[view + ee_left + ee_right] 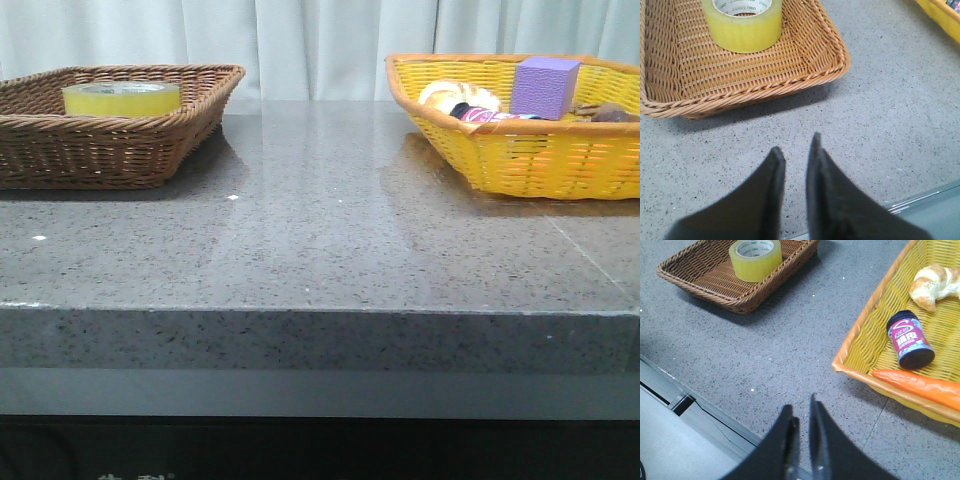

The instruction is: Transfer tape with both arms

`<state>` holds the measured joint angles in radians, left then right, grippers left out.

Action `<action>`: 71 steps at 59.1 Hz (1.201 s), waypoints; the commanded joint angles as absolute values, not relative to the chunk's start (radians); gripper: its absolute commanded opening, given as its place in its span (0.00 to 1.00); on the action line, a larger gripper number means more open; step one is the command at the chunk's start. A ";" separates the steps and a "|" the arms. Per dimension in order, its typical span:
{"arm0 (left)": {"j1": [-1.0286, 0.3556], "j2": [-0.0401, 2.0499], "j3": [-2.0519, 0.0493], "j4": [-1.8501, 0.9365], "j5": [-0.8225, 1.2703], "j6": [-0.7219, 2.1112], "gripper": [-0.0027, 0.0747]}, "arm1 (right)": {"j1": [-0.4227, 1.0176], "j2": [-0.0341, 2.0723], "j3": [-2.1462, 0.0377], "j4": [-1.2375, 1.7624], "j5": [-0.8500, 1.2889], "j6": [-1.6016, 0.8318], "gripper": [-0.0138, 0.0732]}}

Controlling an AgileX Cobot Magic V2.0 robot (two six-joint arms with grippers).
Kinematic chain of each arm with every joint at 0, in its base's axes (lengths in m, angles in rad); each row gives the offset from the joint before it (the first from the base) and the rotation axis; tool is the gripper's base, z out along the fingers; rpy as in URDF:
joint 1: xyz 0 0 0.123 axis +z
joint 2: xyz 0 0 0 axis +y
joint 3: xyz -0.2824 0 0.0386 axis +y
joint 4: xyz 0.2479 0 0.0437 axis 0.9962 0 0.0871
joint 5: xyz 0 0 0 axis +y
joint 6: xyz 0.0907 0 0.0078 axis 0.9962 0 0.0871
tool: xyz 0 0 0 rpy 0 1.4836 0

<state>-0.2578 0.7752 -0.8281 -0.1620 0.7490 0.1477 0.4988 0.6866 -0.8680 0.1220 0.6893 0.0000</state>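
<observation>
The wide roll of translucent yellow packing tape [121,98], with its white inner core printed in green, lay flat inside the brown woven wicker basket [120,150] at about ten o'clock on the grey speckled stone tabletop [320,250] in the front view. In the left wrist view the tape [744,26] sat deep in the basket [805,75], well apart from the left pincer [796,152], whose two black fingers stood nearly together with only a thin gap and held nothing. The basket's near rim lay between that pincer and the roll. The right pincer [801,412] hung over bare tabletop [765,355], its fingers likewise almost closed and empty, with the tape [755,259] far off.

At about two o'clock stood one yellow woven basket [520,160], holding one purple cube [545,86], one croissant-shaped bread piece [935,285], one dark jar with a red label [910,340] lying on its side, and one orange carrot [920,385]. There were two baskets, one roll and two pincers.
</observation>
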 commanded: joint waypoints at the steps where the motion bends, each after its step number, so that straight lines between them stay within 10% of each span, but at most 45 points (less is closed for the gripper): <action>1: -0.256 0.770 -0.856 -0.181 0.674 0.146 0.01 | 0.494 0.691 -0.891 0.114 0.629 -0.008 0.07; 38: -0.261 0.766 -0.850 -0.181 0.673 0.146 0.01 | 0.494 0.691 -0.891 0.113 0.629 -0.008 0.08; 71: -0.049 0.253 -0.469 -0.192 0.494 0.133 0.01 | 0.494 0.691 -0.891 0.113 0.630 -0.008 0.08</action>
